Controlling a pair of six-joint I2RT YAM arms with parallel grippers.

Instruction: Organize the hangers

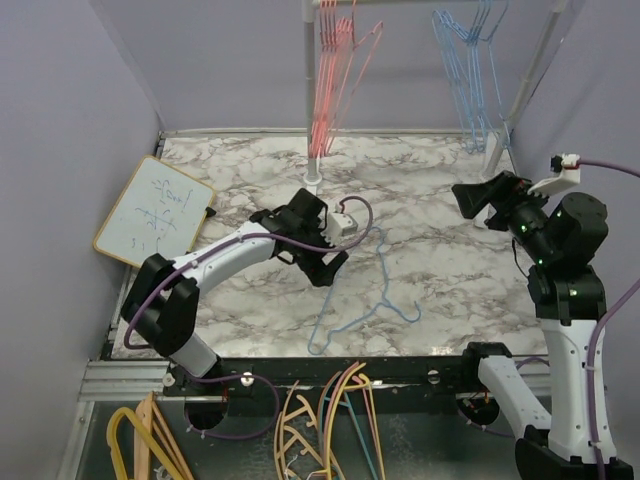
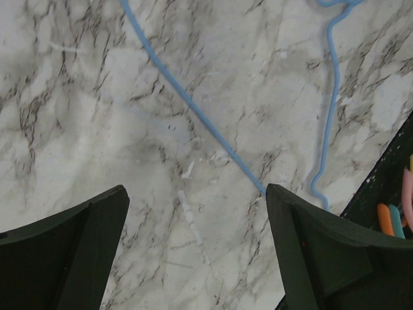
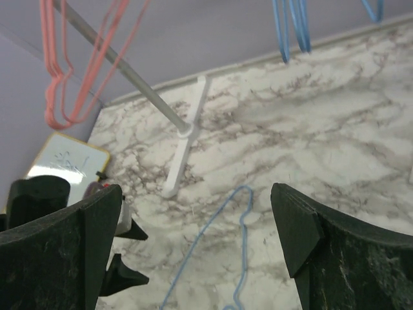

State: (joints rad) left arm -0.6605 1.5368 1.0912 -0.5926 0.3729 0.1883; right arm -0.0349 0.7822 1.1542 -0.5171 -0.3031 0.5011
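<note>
Flat on the marble table (image 1: 450,280), just below the middle of the top view, lies one blue hanger (image 1: 372,292), its hook end pointing right and slightly down the frame. The left gripper (image 1: 328,268) sits at its upper left, low over the table, jaws spread wide and holding nothing. In the left wrist view one straight wire of that hanger (image 2: 193,106) runs from the top edge down to the tip of the finger (image 2: 303,239) at lower right and passes out of sight behind it; whether wire and finger touch cannot be told.

At the right of the top view the right gripper (image 1: 475,203) is raised well apart from the hanger, jaws wide and empty. Its wrist view shows the hanger (image 3: 219,223) on the table between the two fingers, far below.

Along the top edge, red hangers (image 1: 335,70) hang on the rack (image 1: 310,100) near centre, and blue hangers (image 1: 468,70) hang further right. A whiteboard (image 1: 155,212) leans at the left, and thick hangers (image 1: 320,425) lie below the table's bottom edge
</note>
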